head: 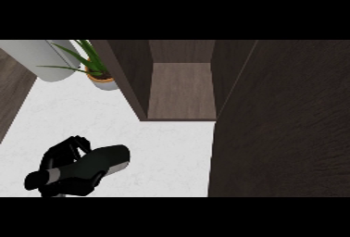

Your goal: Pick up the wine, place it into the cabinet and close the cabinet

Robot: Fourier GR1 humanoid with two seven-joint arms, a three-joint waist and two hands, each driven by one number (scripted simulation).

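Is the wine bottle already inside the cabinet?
No, the wine bottle is held above the white counter in the left hand, and the cabinet shelf is bare.

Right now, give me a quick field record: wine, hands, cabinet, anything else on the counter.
wine: dark bottle held tilted, at the lower left over the white counter
left hand: curled round the bottle
right hand: not in view
cabinet: open, shelf bare, ahead and to the right of the bottle
cabinet door: swung open, filling the right side
other: potted plant and grey cylinder at the upper left
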